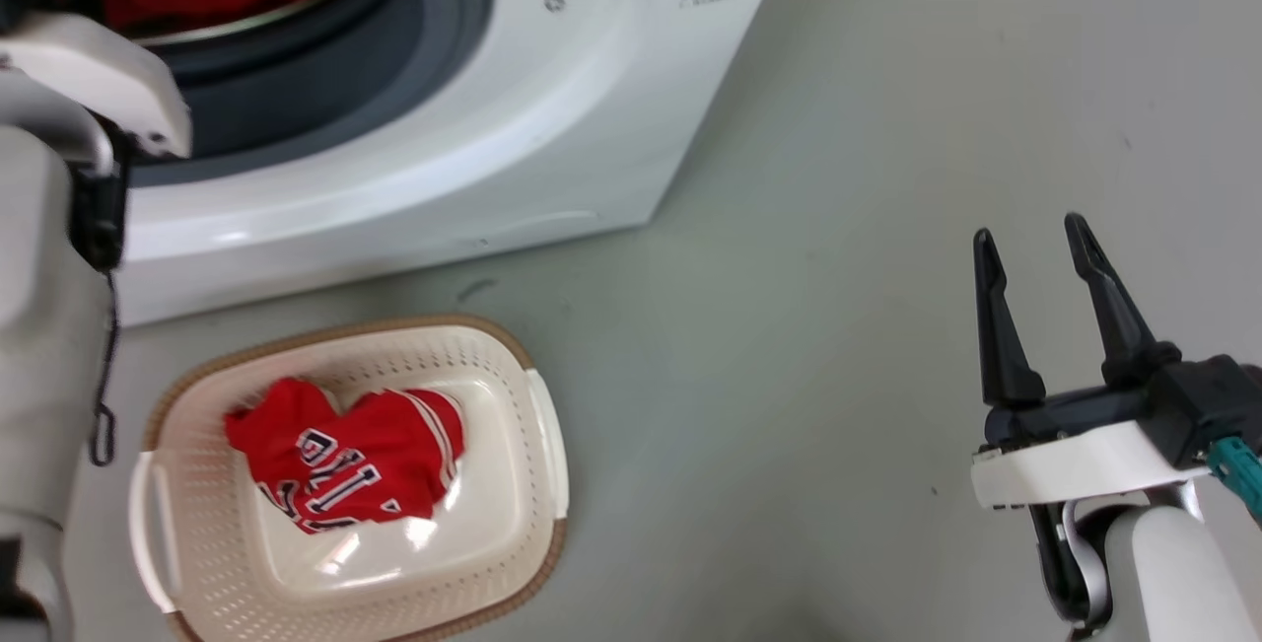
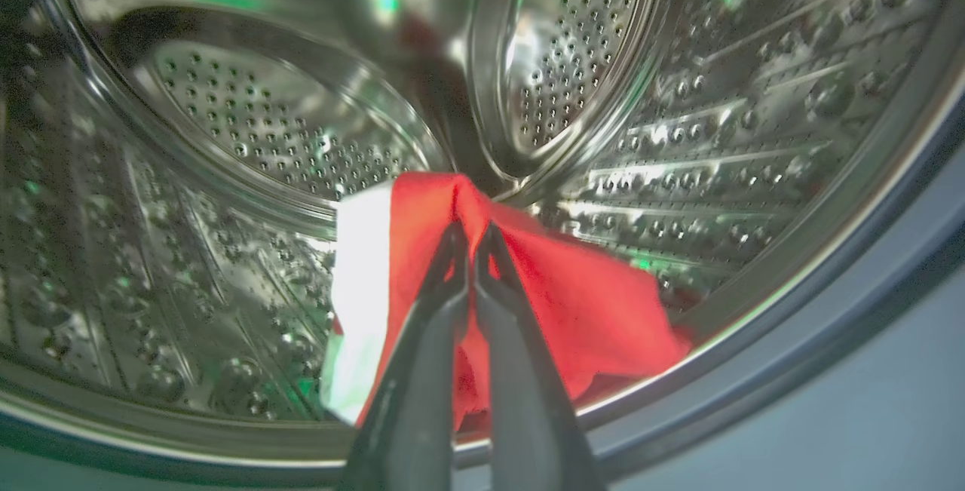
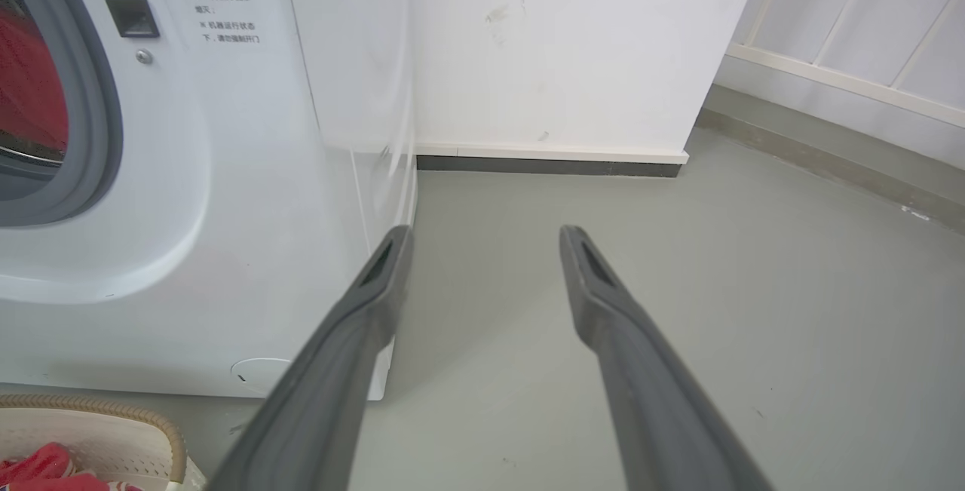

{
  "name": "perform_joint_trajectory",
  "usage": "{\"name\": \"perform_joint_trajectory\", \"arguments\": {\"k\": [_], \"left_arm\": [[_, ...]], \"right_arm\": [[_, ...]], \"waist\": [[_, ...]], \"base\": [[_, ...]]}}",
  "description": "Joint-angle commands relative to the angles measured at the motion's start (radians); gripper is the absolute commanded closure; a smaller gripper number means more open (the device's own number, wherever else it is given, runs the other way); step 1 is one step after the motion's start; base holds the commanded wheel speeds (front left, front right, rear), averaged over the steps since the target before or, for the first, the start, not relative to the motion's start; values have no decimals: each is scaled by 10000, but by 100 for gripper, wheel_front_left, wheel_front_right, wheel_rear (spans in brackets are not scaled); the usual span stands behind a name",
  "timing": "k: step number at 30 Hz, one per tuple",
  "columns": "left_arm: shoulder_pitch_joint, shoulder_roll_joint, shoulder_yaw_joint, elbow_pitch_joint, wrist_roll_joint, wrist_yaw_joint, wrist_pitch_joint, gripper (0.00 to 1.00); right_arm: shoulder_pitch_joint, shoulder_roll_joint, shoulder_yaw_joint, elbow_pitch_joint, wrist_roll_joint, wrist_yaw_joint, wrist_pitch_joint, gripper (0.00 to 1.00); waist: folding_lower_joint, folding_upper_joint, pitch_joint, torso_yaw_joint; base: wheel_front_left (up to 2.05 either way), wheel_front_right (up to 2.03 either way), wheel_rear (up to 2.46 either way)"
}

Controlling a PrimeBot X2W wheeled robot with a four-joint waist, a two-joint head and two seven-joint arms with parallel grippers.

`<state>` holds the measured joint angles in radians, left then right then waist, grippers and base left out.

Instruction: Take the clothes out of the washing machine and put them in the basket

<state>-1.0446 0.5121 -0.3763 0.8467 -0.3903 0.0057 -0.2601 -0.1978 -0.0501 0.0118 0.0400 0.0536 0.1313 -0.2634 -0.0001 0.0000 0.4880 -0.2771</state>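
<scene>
Left gripper: fingers pinched shut on a fold of a red garment with a white patch, inside the steel drum of the washing machine, near the porthole lip.
Right gripper: fingers spread, holding nothing, above the grey floor.
Basket: on the floor before the washer, with a red jersey crumpled inside. Its white-outlined black lettering is folded, possibly letters; not legible.
Washer front label: small Chinese print, too blurred to read.
</scene>
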Motion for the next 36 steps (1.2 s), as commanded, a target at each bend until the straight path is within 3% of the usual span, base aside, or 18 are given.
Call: {"name": "perform_joint_trajectory", "arguments": {"k": [1,14,21,26,36], "left_arm": [[294,-85,104,-347,68,93,-65,100],[4448,-810,1257,-5660,1290,819,-52,100],[5787,-1239,1961,-8068,1733,766,-53,100],[6546,-1388,2117,-9101,1813,579,-52,100],[7927,-1890,1913,-9901,1813,326,-53,100]], "right_arm": [[185,-3,-29,45,-61,-10,-20,0],[972,-3,-162,298,-501,-10,-20,0],[1259,0,-260,337,-605,-10,-20,0],[1460,-2,-277,334,-658,-10,-20,0],[1426,0,-311,353,-700,-10,-20,0]], "waist": [[1,0,-588,393],[1,0,-2464,1242],[1,0,-3046,1648],[1,0,-3281,1926],[1,0,-3189,2412]], "base": [[0,0,0],[0,0,0],[0,0,0],[0,0,0],[0,0,0]]}}
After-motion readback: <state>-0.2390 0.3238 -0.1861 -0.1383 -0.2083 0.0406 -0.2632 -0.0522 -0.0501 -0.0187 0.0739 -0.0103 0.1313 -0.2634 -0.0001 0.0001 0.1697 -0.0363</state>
